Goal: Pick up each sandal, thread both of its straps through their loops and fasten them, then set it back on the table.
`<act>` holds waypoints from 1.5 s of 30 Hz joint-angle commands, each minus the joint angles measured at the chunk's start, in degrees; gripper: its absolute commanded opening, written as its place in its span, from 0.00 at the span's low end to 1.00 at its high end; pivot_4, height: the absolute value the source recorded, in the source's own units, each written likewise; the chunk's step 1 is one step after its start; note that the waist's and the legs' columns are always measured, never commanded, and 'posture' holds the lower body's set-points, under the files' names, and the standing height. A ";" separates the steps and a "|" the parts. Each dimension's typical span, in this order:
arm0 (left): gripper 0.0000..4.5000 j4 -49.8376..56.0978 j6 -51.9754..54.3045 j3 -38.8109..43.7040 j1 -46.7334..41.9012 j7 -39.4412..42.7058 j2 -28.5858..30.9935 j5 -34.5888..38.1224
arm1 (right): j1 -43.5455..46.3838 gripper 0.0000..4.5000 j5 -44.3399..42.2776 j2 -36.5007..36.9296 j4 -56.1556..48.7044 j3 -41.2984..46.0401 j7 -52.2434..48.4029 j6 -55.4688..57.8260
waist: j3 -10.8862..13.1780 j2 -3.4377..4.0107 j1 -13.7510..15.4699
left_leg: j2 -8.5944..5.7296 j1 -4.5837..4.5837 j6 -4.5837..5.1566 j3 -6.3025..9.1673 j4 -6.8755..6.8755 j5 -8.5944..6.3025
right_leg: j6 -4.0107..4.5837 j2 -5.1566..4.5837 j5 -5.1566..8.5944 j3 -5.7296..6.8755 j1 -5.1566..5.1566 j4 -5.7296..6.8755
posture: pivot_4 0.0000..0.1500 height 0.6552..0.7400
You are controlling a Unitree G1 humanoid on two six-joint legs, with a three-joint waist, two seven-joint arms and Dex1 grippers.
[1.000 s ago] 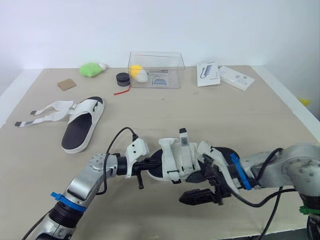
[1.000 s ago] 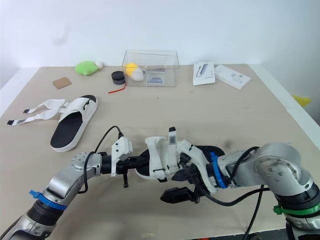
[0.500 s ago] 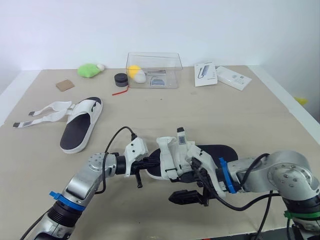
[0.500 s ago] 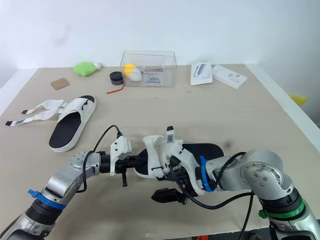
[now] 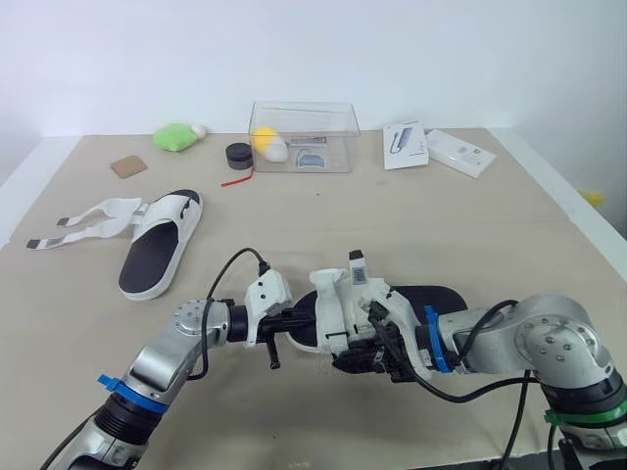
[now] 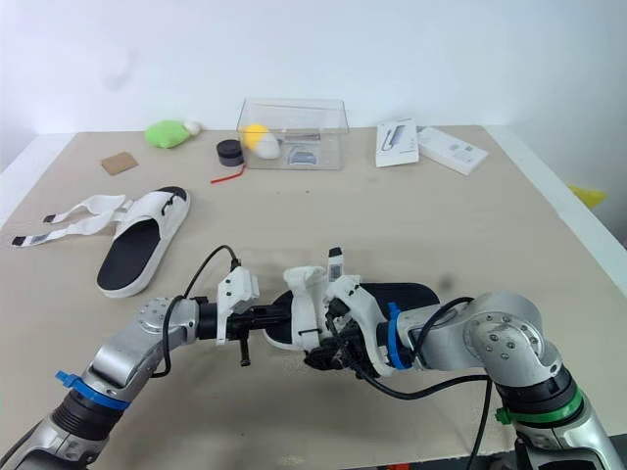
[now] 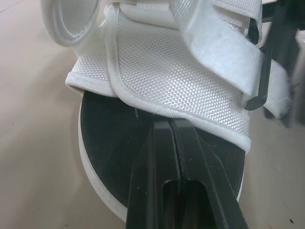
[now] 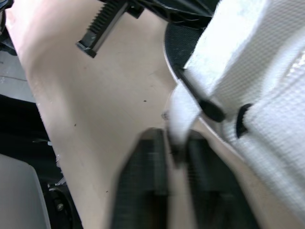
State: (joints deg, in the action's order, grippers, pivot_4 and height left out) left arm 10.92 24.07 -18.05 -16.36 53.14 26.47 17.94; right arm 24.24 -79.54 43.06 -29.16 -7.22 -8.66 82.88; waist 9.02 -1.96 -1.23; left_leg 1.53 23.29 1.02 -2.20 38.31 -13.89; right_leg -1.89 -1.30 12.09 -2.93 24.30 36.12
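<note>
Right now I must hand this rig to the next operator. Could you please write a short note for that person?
Left tool: fingers together at the toe end of the near sandal; I cannot confirm a firm hold.
Right tool: closed on the end of a white strap of that sandal.
Second sandal: lies on the table to the robot's left, its straps spread open.
Done: no sandal is finished.
Left: thread and fasten the near sandal, set it down, then do the second.
</note>
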 commanded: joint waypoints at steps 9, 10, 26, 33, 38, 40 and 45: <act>0.00 -0.62 2.51 -2.24 2.31 0.31 1.04 -1.40 | -8.04 0.01 -6.16 5.12 -2.52 0.59 -6.06 0.98 | 0.00 0.00 0.02 | 0.00 0.00 0.06 0.02 -0.05 -0.09 | 0.01 0.00 0.13 0.01 0.00 0.00 | 1.00 1.00; 0.00 -0.60 2.54 -2.22 2.25 0.32 1.06 -1.42 | -8.10 0.01 -7.14 6.01 -2.42 0.52 -7.34 1.32 | 0.00 0.01 0.02 | 0.00 0.00 0.06 0.02 -0.05 -0.09 | 0.01 0.00 0.13 0.01 0.00 0.00 | 1.00 1.00; 0.00 -0.37 2.94 -2.01 2.35 0.52 1.46 -1.36 | -13.39 0.35 14.00 16.30 -13.41 1.80 -33.01 -18.15 | -0.01 0.03 0.06 | -0.02 0.00 0.02 0.07 -0.05 -0.18 | -0.06 0.01 0.23 0.10 0.00 0.00 | 1.00 1.00; 0.00 -0.65 2.70 -1.98 2.32 0.45 1.36 -1.42 | -29.88 0.99 49.63 20.10 -8.64 5.22 -53.45 -68.02 | -0.05 -0.01 0.21 | -0.05 -0.03 -0.06 0.08 -0.05 -0.25 | -0.09 0.00 0.34 0.16 -0.03 0.00 | 1.00 1.00; 0.00 -0.38 2.59 -2.19 2.76 0.10 1.02 -1.37 | -26.78 0.99 71.86 11.79 8.36 2.99 -55.92 -117.96 | -0.06 0.00 0.01 | -0.02 -0.31 -0.13 -0.08 0.06 -0.28 | -0.08 0.00 0.32 0.10 -0.21 0.00 | 1.00 1.00; 0.00 -0.10 2.71 -2.27 2.92 -0.04 0.95 -1.31 | -24.04 0.99 78.01 9.90 13.59 1.22 -54.86 -132.43 | -0.06 0.03 -0.02 | -0.01 -0.44 -0.13 -0.12 0.06 -0.28 | -0.06 0.01 0.31 0.08 -0.31 0.00 | 1.00 1.00; 0.00 0.78 3.34 -2.26 3.53 -0.22 0.99 -0.97 | -20.41 0.99 93.77 5.87 24.42 0.59 -48.65 -155.73 | -0.08 0.02 0.07 | -0.03 -0.58 -0.18 -0.17 -0.06 -0.31 | 0.01 0.03 0.40 -0.06 -0.40 0.05 | 1.00 1.00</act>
State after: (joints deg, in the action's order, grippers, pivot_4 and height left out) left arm 12.84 25.09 -18.00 -14.78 52.58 26.70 17.98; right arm 3.38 9.67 49.54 -6.72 -7.27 -59.58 -66.28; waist 8.94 -1.93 -1.16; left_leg 1.51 22.67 0.80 -2.37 38.24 -14.22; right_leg -1.87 -1.27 12.51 -3.01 23.88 36.17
